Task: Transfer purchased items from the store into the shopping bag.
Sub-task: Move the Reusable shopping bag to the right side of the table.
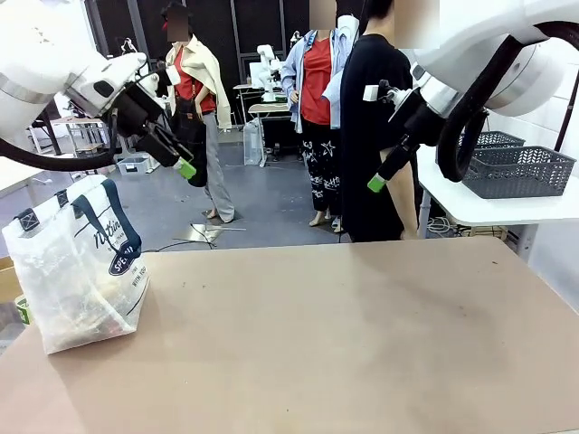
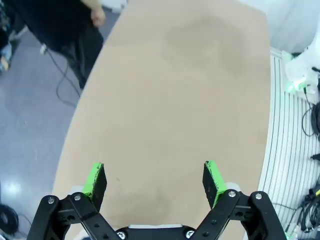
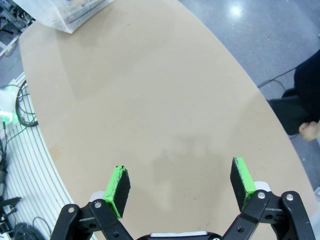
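Two robot hands are raised above the tabletop (image 1: 362,334), and neither is in contact with any object. The left hand (image 2: 155,180) is seen in its wrist view with the jaws spread wide; bare tan tabletop lies between the green pads (image 2: 95,177), and nothing is gripped. The right hand (image 3: 180,182) is likewise seen in its wrist view with the jaws fully apart, its green pads (image 3: 119,187) framing bare tabletop, and nothing is held. In the front view the left hand (image 1: 184,168) is held high over the far left corner region, and the right hand (image 1: 376,183) is held high toward the far right, in front of a person in dark clothing (image 1: 371,136) standing at the far edge.

The shopping bag (image 1: 77,267) is located upright at the left edge of the tabletop, close to the near left corner. It is made of translucent plastic with navy strap handles and a dark oval logo. Pale contents are visible through its wall near the bottom, but individual purchased items cannot be told apart. A corner of the bag (image 3: 70,12) is also visible at the top of the right wrist view. Both hands are well apart from the bag.

A dark grey lattice basket (image 1: 520,172) is placed on a separate white table to the right.
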